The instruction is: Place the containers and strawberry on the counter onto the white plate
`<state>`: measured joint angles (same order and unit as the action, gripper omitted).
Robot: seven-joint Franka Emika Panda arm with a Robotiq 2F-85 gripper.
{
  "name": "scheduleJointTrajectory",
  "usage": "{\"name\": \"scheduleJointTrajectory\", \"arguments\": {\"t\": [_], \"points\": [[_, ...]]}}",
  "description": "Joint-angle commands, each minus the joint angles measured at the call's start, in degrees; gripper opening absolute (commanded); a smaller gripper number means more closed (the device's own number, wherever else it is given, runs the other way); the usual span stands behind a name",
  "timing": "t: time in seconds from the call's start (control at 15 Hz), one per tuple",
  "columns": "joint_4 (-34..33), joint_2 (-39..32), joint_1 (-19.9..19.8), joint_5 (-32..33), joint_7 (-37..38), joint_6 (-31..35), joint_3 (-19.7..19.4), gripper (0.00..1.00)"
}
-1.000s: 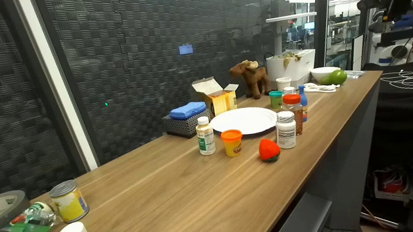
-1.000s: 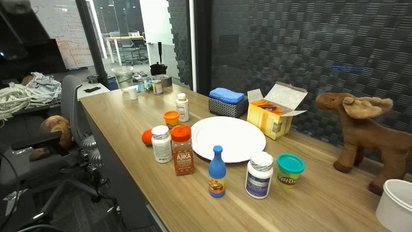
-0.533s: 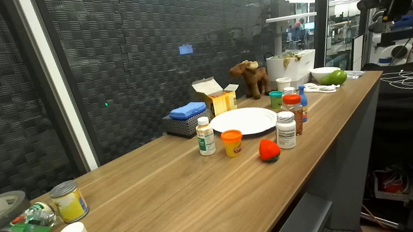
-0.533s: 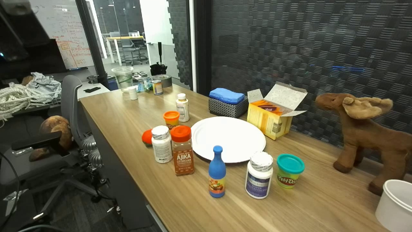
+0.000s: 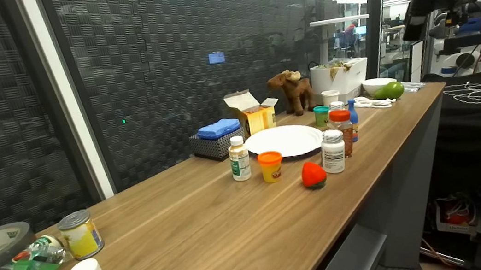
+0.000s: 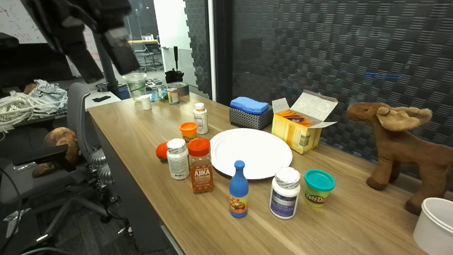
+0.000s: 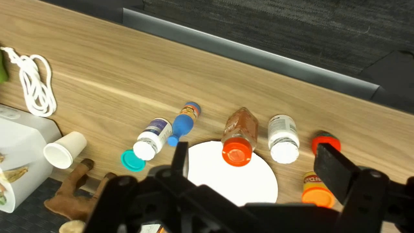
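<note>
The jaws are spread with nothing pinched, while on the worktop (image 5: 215, 224) the strawberry (image 5: 313, 173) is seen near the orange-lidded tub (image 5: 271, 167), off the white plate (image 5: 284, 140), and, judged light and perhaps soft, is best gripped gently around its widest part.

Red strawberry (image 5: 313, 173), green end down, on counter (image 5: 207, 237); upright containers (image 6: 202, 173) near white plate (image 6: 252, 152).

On counter (image 5: 197, 233): white plate (image 6: 251, 152), strawberry (image 5: 313, 175), red-lidded jar (image 6: 201, 166), blue bottle (image 6: 239, 189).
</note>
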<state>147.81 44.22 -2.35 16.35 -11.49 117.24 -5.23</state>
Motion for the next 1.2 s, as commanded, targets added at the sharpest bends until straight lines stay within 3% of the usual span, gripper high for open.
{"name": "scheduleJointTrajectory", "arguments": {"t": [0.0, 0.27, 0.53, 0.6, 0.67, 1.13], "points": [[-6.9, -12.5, -1.3, -0.7, -1.3, 5.5, -3.9, 1.0], [-14.6, -22.9, -2.1, -3.9, -3.2, 7.2, -7.5, 1.0], [-22.8, -31.4, -2.8, -6.7, -5.8, 6.3, -8.5, 1.0], [-23.5, -32.5, -2.7, -7.2, -9.1, 7.8, -8.9, 1.0], [-19.3, -29.0, -3.7, -5.5, -5.1, 7.3, -7.4, 1.0], [-22.5, -32.6, -3.7, -6.2, -7.7, 7.5, -7.5, 1.0]]}}
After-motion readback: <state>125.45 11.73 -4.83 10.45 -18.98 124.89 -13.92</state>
